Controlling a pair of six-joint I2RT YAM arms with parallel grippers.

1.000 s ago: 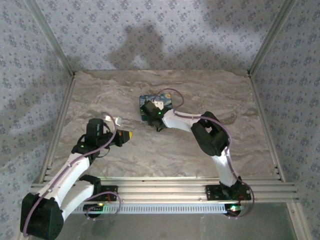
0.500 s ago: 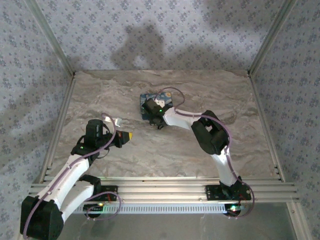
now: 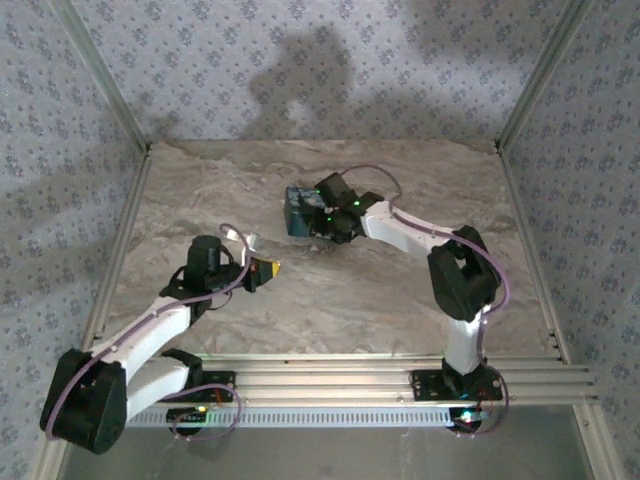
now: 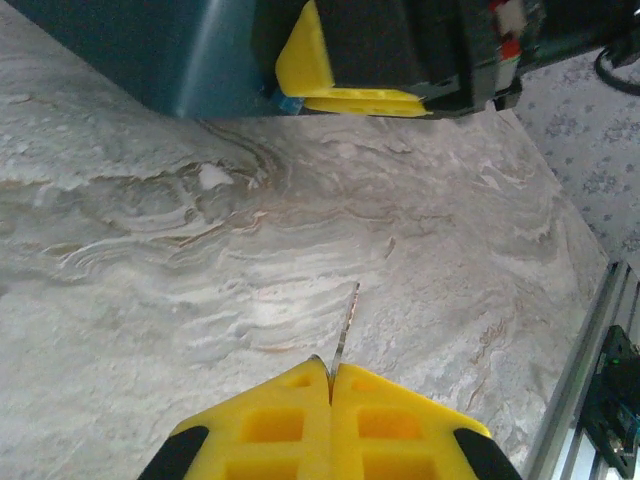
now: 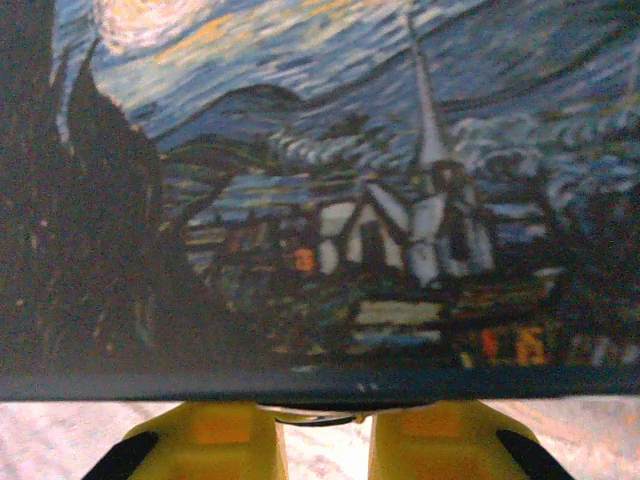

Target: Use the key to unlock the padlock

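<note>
- Marbled table [image 3: 330,310]: the key [image 4: 345,320] is clamped between the closed fingers of the left gripper [image 4: 330,385], above the surface.
- Right gripper [image 5: 325,440]: fingers are seen slightly apart at the painted box [image 5: 300,200] edge; the box is gripped.

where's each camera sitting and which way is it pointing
Top external: above and behind the bases, looking down at the marble table; left arm and right arm show.
Left wrist: low over the table, facing the blue painted box; left end effector, shut on a thin metal key, shows.
Right wrist: tight against the box's painted face; right end effector shows.
Shared: left wrist and top both see the box.
</note>
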